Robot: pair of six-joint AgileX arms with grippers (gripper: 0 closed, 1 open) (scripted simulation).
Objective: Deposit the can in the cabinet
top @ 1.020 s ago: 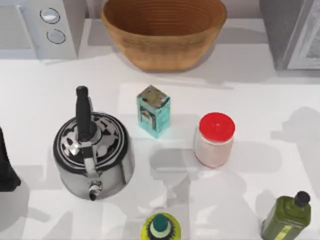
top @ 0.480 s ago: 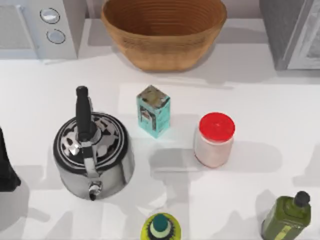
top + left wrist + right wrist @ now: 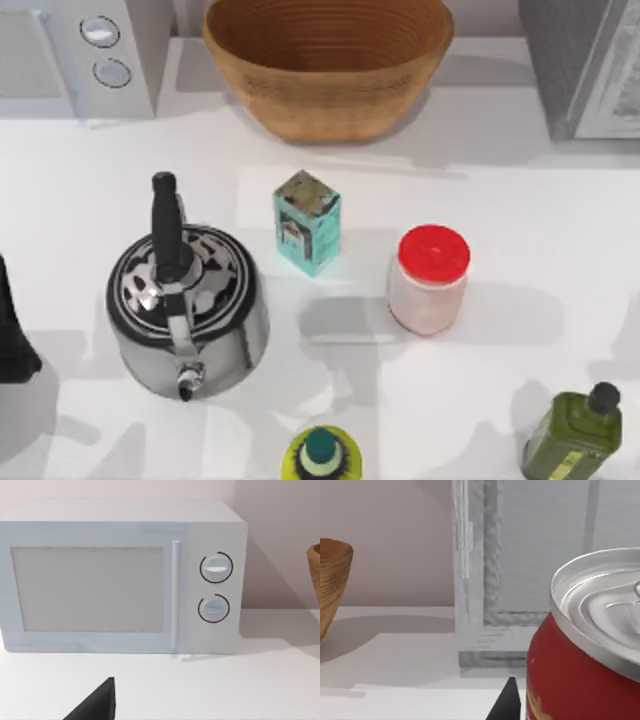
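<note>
A small red cylindrical can (image 3: 580, 665) with a ridged silver metal top is seen close against the right wrist camera, apparently carried by the right arm, though the state of its jaws cannot be told, a dark wedge beside the can being all that is seen of the gripper. Just beyond the can stands the large dark grey cabinet (image 3: 530, 565), its lighter grey framed panel door apparently closed, with the white worktop (image 3: 395, 655) running up to its foot and a brown woven basket (image 3: 330, 580) off to one side. The main risk, as judged from here, is that the can would be pushed against a closed door or the frame and knocked loose or tipped, since no opening is yet visible; a smooth metal wall could also slip if the grip were light. The can looks undented and upright, with a hint of pale label low on its side. From above, the cabinet (image 3: 590, 60) sits at the far right corner of the worktop, the basket (image 3: 328, 60) at the far middle and a white microwave (image 3: 75, 50) with two round knobs at the far left. The left arm is parked at the left edge, facing the microwave (image 3: 120, 575); its jaws cannot be judged either.
</note>
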